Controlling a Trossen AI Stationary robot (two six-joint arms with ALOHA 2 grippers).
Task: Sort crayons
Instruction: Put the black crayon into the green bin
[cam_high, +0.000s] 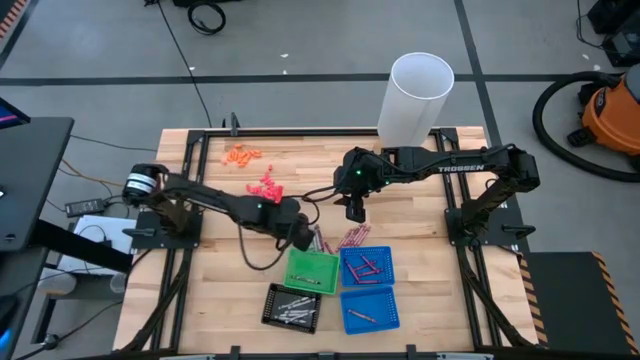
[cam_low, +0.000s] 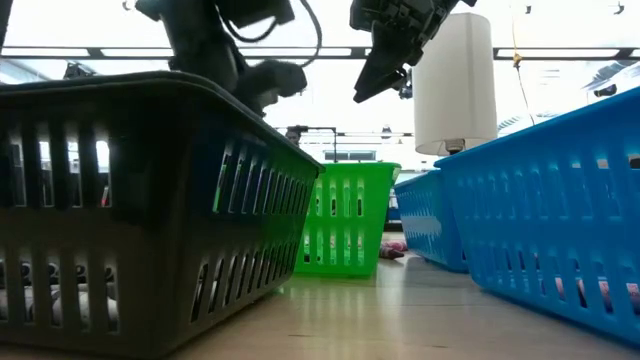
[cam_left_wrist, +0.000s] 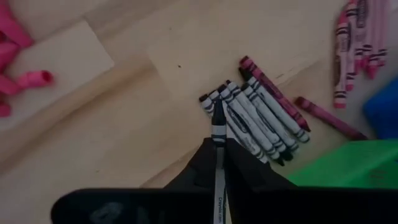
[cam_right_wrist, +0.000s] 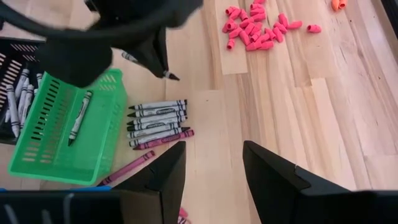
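My left gripper (cam_high: 303, 236) hangs above the table just behind the green tray (cam_high: 313, 271), shut on one grey crayon (cam_left_wrist: 217, 124). Below it, a row of grey crayons (cam_left_wrist: 258, 118) lies flat on the wood, edged by a maroon one (cam_left_wrist: 273, 93). More maroon and pink crayons (cam_left_wrist: 354, 43) lie beside the blue tray. In the right wrist view the same grey row (cam_right_wrist: 155, 121) shows next to the green tray, which holds one grey crayon (cam_right_wrist: 79, 117). My right gripper (cam_right_wrist: 214, 165) hovers open over the middle of the table, touching nothing. My left gripper pinches the grey crayon about its middle (cam_left_wrist: 218, 142) between its two fingers. The fingers slant down from the table's left side. Both ends stick out past the fingertips: the dark tip (cam_right_wrist: 170, 76) on one side, the butt (cam_right_wrist: 129, 57) on the other. The crayon is lifted clear of the table.
A black tray (cam_high: 292, 306) with several grey crayons stands near the front edge, and two blue trays (cam_high: 367, 266) (cam_high: 368, 308) with maroon crayons stand to the right of the green one. Pink bits (cam_high: 267, 187), orange bits (cam_high: 240, 153) and a tall white cylinder (cam_high: 415, 95) are farther back.
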